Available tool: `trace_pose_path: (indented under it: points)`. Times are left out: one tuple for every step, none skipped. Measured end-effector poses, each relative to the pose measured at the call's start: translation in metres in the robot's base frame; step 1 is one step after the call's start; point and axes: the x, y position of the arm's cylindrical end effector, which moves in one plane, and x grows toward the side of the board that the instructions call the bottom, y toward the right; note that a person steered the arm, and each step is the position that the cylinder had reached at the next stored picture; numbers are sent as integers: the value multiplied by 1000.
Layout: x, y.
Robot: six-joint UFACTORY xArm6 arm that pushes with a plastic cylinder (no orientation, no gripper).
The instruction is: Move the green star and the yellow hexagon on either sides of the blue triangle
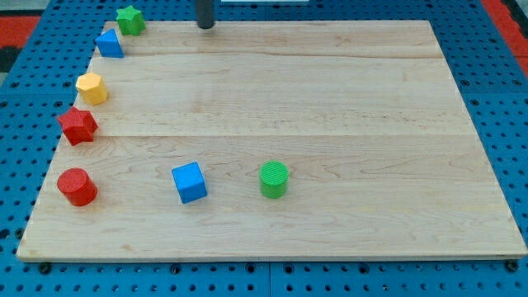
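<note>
Hanging at the view's top edge of the wooden board (330, 99), the rod's tip (205, 25) touches no block; it is a bare rod with nothing to open or close, and it stands free of everything. To its left at about the same level lies the green star (129, 20), near but clearly apart from it. Just below and left of the star, close beside it and perhaps touching, sits the blue triangle (109, 43). Further down and left from the tip, along the board's left edge, rests the yellow hexagon (92, 87), a short gap below the triangle.

So the triangle already lies between the star and the hexagon, one on each side along the same edge line, which suggests the task is done or nearly so. The tip's place well clear of that line fits a rod that has nothing more to push there, though this is a judgement only.

The other blocks lie far from the tip and play no part. A red star (77, 125) sits below the hexagon, and a red cylinder (77, 186) lies lower still near the view's bottom left. A blue cube (190, 182) and a green cylinder (274, 179) rest towards the bottom, roughly below the tip and well apart from it. Any further nudge would risk knocking the star off the board's corner
</note>
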Motion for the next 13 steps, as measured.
trace_pose_path:
  points:
    - [-5, -19]
    - [-4, -23]
    - [0, -83]
    - [20, -86]
    - [43, -73]
    - [50, -67]
    - [105, -42]
    - [130, -117]
    - [116, -175]
    - [84, -176]
    - [10, -167]
    - [-5, -166]
    - [-5, -160]
